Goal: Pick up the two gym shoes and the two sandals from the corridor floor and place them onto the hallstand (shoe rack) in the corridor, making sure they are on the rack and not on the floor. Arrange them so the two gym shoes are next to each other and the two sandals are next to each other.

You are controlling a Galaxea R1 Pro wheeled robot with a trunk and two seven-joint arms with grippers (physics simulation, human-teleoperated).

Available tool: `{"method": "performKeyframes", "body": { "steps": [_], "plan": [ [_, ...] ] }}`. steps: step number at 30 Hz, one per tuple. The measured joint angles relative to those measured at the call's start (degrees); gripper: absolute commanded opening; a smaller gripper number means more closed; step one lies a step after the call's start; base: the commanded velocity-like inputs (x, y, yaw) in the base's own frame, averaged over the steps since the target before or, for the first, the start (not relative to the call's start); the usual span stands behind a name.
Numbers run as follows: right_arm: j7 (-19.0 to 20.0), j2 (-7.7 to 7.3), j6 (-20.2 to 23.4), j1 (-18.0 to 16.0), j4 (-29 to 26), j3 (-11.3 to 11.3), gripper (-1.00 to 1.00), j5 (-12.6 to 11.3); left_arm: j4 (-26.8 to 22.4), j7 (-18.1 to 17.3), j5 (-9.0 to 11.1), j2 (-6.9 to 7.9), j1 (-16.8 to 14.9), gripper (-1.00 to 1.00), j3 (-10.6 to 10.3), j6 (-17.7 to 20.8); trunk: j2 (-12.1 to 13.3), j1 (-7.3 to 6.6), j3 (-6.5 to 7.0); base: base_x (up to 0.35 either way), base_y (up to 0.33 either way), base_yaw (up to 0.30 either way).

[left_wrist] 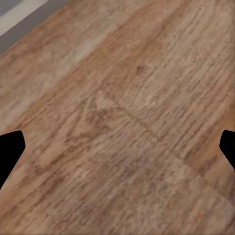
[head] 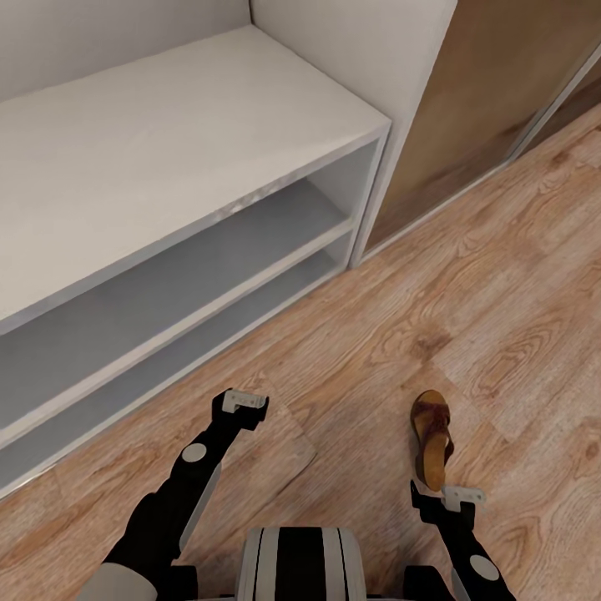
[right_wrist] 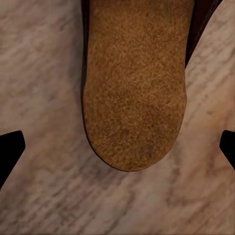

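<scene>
Sandal [head: 432, 449] lies on corridor floor [head: 517, 317] well out from hallstand [head: 167, 167]; my right gripper [head: 452, 498] hovers empty, jaws wide, over its heel; looks light, stiff-soled, so I'd pinch the sole edges.

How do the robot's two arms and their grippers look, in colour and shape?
In the head view both arms are matte black with rounded segments, and each carries a round pale grey disc at a joint. The left gripper and right gripper end in small pale grey, blocky parts on black mounts. In the wrist views the fingers appear as plain black tips. No cables show. The trunk below has black and white stripes.
</scene>
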Motion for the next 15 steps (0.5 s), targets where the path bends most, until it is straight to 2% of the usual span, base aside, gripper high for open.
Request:
{"method": "performKeyframes", "body": {
  "steps": [15],
  "plan": [
    [0.04,0.01,0.0,0.0,-0.15,0.0,1.0,0.0,0.0,0.0,-0.04,-0.01,0.02,1.0,-0.09,0.0,0.0,0.0,0.0,0.064,0.0,0.0]
  ]
}}
